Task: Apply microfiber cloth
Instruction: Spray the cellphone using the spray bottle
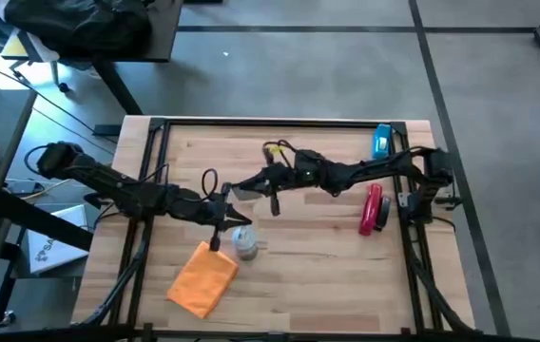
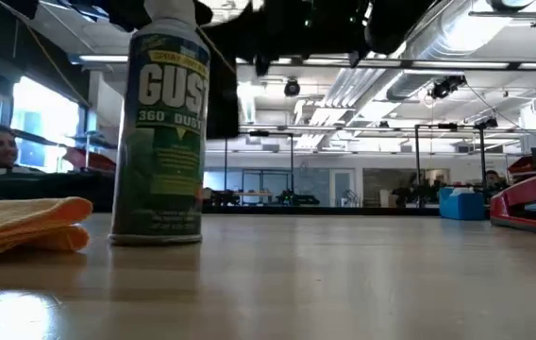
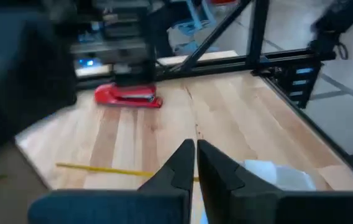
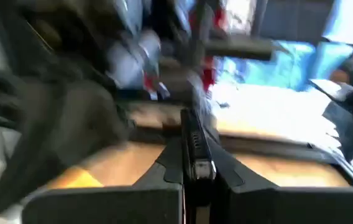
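Microfiber cloth (image 1: 202,278): bright orange, folded, lying flat near the table's front edge on the left side, untouched by either arm; the low view shows its folded edge resting on the wood.
Spray can (image 1: 243,242): stands upright just beside the cloth's far corner, apart from it in the low view.
Left gripper (image 3: 195,163): hangs above the table over the can and the cloth's far corner, fingers drawn together with only a thin slit between them and nothing in them.
Right gripper (image 4: 193,163): reaches in to the table's middle, its fingers clamped on a thin dark slab held edge-on, most likely the phone (image 4: 195,152).
Red stapler (image 1: 373,209): lies on the right side of the table, well apart from the cloth.
Blue object (image 1: 382,141): at the far right corner, not involved.
Step in hand: judged, the cloth has yet to be picked up.
Doing it well: the left fingers should spread first, then come down on the cloth's free corner away from the can, pinching all layers so it lifts without unfolding or tipping the can.
Hard to make out: the right wrist view is smeared, so the held slab's identity is a judgement; a yellow item near the right gripper is too small to name.
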{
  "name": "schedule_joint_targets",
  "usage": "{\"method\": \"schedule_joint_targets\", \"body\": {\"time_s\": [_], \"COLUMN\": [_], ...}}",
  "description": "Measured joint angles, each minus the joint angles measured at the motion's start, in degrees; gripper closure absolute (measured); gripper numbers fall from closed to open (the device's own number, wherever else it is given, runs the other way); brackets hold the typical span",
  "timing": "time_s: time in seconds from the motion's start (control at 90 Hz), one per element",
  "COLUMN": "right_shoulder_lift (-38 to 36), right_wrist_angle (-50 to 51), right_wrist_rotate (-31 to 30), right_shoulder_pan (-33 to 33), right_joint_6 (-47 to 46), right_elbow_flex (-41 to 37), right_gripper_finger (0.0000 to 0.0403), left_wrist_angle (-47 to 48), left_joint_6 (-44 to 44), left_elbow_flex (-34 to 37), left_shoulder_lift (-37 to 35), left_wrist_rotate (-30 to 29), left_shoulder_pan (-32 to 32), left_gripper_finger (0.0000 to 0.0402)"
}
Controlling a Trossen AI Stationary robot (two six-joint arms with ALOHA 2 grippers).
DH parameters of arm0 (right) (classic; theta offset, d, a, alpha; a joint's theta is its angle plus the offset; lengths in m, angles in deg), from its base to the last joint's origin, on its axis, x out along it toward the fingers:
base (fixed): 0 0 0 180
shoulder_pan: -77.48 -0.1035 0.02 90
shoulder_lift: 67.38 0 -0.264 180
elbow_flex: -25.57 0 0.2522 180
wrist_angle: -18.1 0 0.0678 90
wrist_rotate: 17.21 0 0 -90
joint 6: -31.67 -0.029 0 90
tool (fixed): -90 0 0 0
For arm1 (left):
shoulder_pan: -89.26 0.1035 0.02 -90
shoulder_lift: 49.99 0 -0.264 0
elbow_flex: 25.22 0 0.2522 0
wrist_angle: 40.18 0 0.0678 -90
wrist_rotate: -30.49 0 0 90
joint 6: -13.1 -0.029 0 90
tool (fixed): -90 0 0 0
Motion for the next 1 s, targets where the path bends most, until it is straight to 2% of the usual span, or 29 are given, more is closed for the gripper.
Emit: {"method": "schedule_joint_targets", "body": {"time_s": [0.111, 0.356, 0.511, 0.678, 0.867, 1.0], "right_shoulder_lift": [-0.53, -8.14, -13.92, -14.59, -10.96, -10.14], "right_wrist_angle": [0.02, 1.88, 9.35, 12.63, 13.07, 13.02], "right_wrist_rotate": [-5.94, -5.55, -10.02, -11.66, -25.51, -26.82], "right_shoulder_pan": [0.75, 1.72, 0.43, -3.00, -7.20, -8.29], "right_joint_6": [2.81, 5.01, 6.92, 2.62, -3.72, -12.46], "right_elbow_flex": [0.02, 0.13, 0.13, -1.25, -3.63, -4.24], "right_gripper_finger": [0.0402, 0.0402, 0.0402, 0.0402, 0.0402, 0.0402], "left_wrist_angle": [-0.02, 0.17, 0.22, 0.20, 0.10, 0.20], "left_joint_6": [-0.15, 0.07, -0.19, -0.28, 0.04, 0.24], "left_elbow_flex": [0.02, 0.04, 0.04, 0.07, 0.07, 0.07], "left_shoulder_lift": [0.01, -0.04, -0.02, -0.04, -0.04, -0.04], "left_wrist_rotate": [0.52, 0.32, -0.29, -0.53, -0.54, -0.63], "left_shoulder_pan": [-0.04, -0.09, -0.09, -0.07, -0.09, -0.37], "left_gripper_finger": [0.0401, 0.0401, 0.0401, 0.0401, 0.0401, 0.0401]}}
